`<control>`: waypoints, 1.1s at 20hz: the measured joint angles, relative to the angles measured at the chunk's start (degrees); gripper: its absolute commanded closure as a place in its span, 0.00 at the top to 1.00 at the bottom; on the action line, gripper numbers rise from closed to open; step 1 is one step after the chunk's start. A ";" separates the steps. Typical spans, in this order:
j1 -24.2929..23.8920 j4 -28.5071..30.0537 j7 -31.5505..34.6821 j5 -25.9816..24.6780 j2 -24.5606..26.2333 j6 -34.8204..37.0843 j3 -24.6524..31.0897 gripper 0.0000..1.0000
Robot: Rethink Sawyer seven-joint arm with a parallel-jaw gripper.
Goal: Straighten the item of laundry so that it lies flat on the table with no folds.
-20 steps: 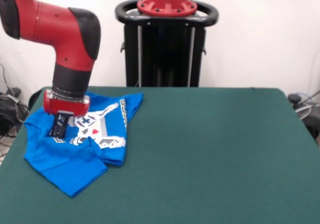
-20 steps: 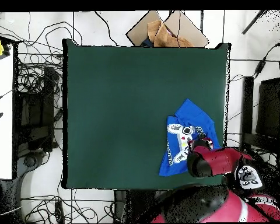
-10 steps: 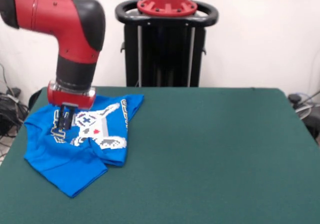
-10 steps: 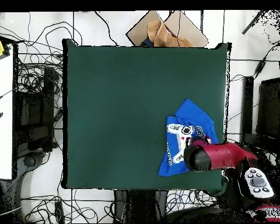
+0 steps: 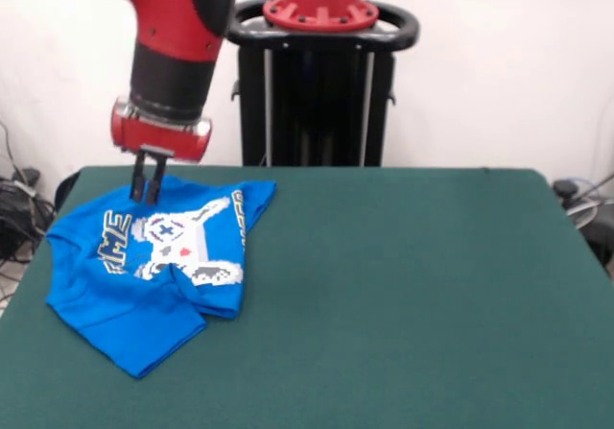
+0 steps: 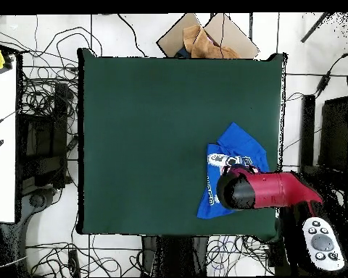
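At the near left of the large dark green felt-topped table (image 5: 403, 295) the small bright blue short-sleeved T-shirt with a white pixel controller print (image 5: 153, 266) lies rumpled, its near hem bunched to a point and one side doubled over beside the print, so the task looks well short of done. To straighten it, I judge the next grasp should take an outer edge or corner, such as that folded flap, and draw it outward low over the felt rather than lifting from the middle. Farther back, the red and black arm's gripper (image 5: 147, 181) hangs above the shirt's far edge, its dark fingers pressed close together and holding nothing. A second ago it was down on the print; it has since risen clear, leaving the lettering uncovered.
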 measured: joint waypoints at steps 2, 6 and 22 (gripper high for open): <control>0.48 0.84 0.00 1.00 -1.15 0.14 0.24 0.00; 1.63 3.41 0.00 3.02 -1.62 0.12 0.82 0.00; 19.23 9.46 0.39 3.31 7.97 -7.87 -5.63 0.00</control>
